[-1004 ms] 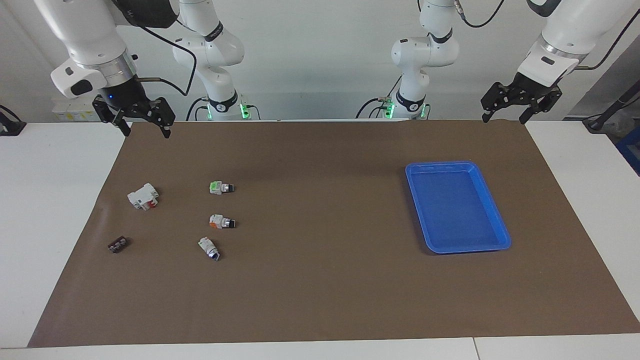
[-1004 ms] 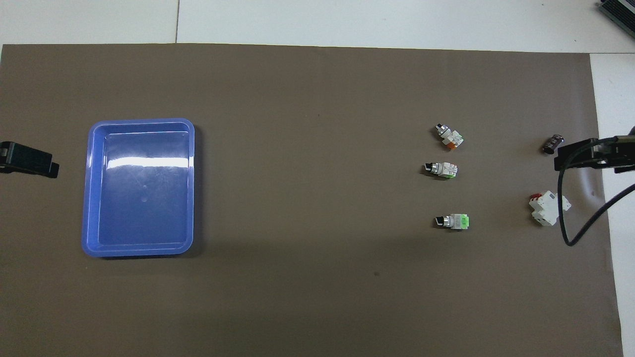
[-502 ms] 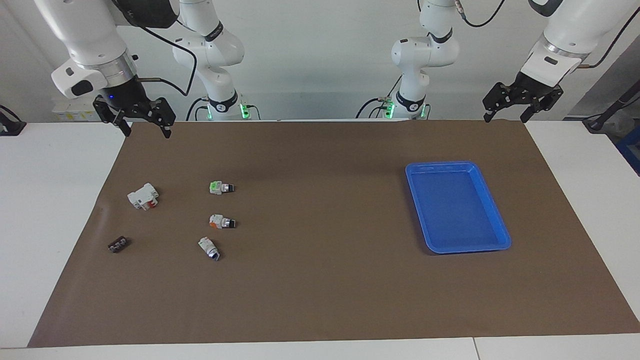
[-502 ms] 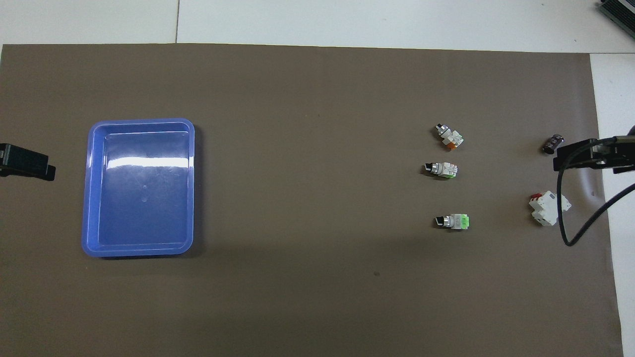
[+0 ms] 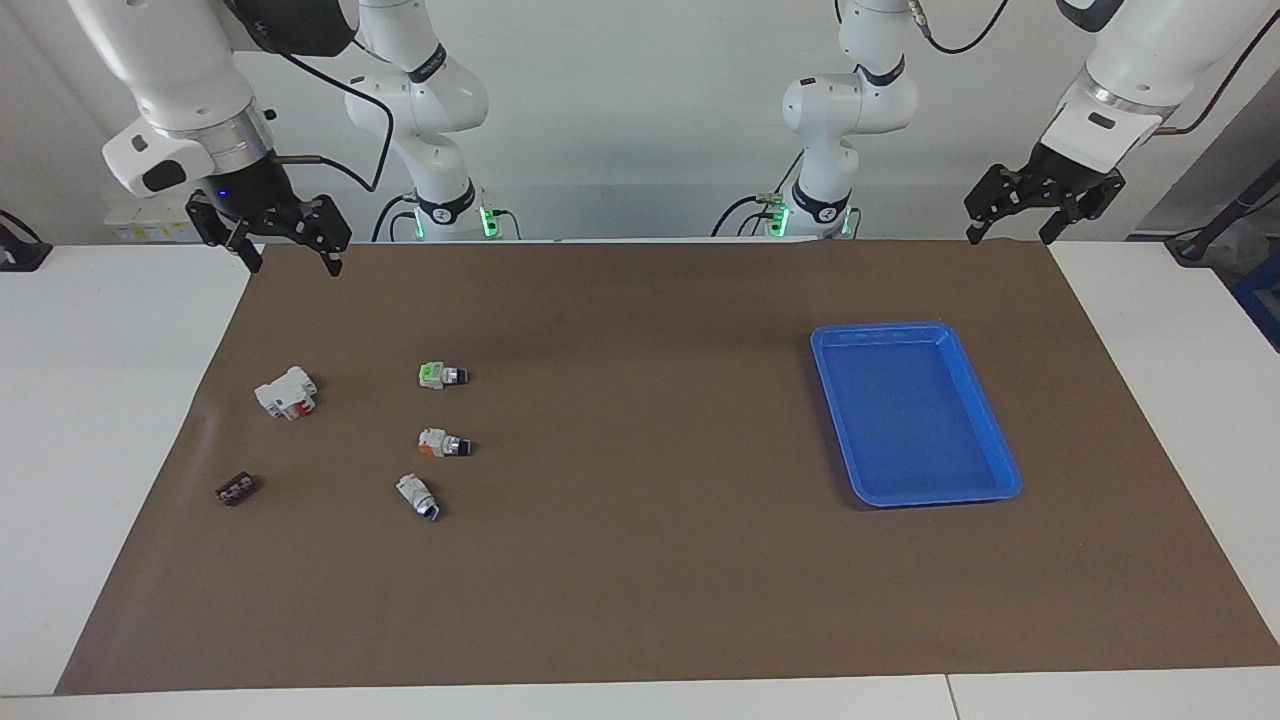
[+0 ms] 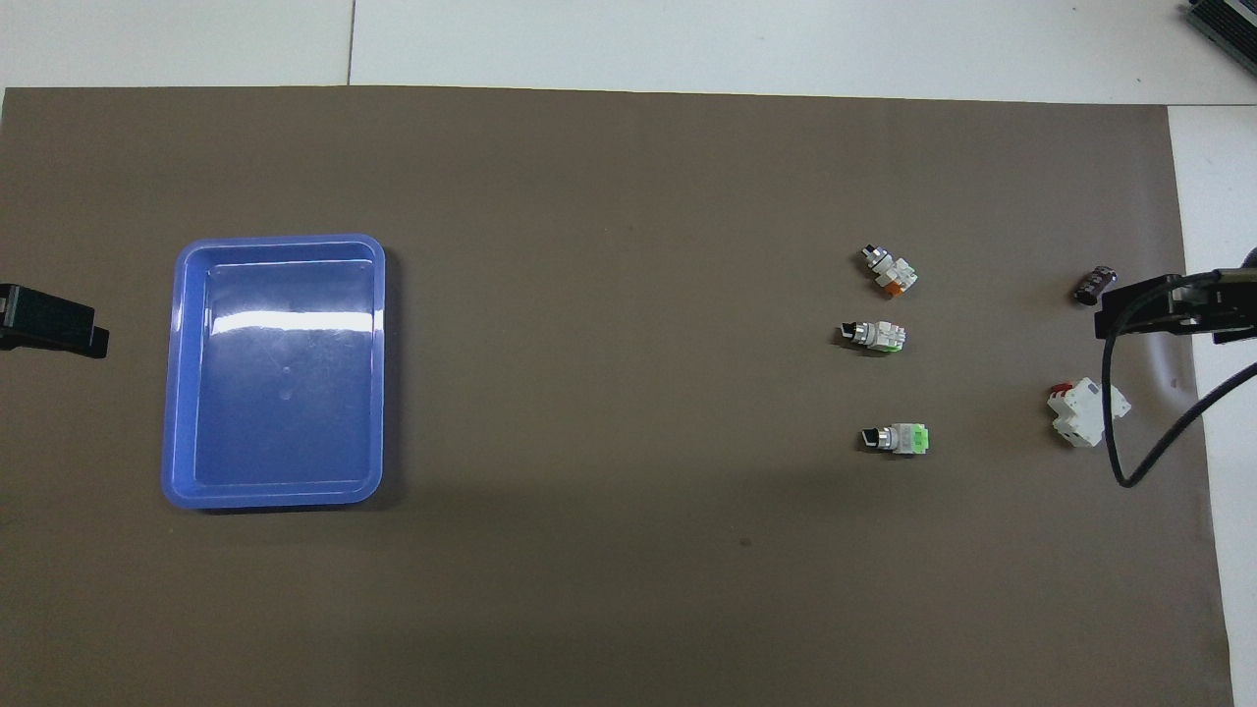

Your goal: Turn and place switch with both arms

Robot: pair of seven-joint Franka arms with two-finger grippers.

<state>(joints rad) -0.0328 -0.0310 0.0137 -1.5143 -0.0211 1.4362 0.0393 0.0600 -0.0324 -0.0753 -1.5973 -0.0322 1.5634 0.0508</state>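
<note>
The switch (image 5: 441, 376) lies alone on the brown mat (image 5: 640, 590), at twelve o'clock from the orange-ended switch (image 5: 443, 444), with bare mat around it. The right gripper (image 5: 291, 249) hangs spread over the mat's robot-side corner; the left gripper (image 5: 1009, 223), also spread, hangs over the other corner, the blue tray (image 5: 1003, 470) at its six o'clock.

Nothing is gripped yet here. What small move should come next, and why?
Probably the right gripper should descend toward the green-ended switch. It hangs open over the mat's edge at that end; the left gripper hangs open nearer the blue tray.
</note>
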